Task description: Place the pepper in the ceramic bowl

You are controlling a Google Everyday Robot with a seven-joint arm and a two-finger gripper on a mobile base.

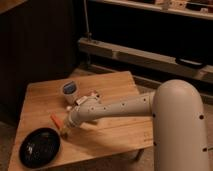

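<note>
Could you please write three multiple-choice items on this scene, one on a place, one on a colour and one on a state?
1. Where is the bowl on the table?
A front left corner
B back right corner
C centre

2. What colour is the pepper?
A green
B orange-red
C yellow

3. Is the pepper in the bowl?
A yes
B no, it is at the gripper beside the bowl
C no, it is in the cup

Answers: 1 A, the dish sits near the front left edge. 2 B, it shows orange-red. 3 B, it lies outside the rim.
</note>
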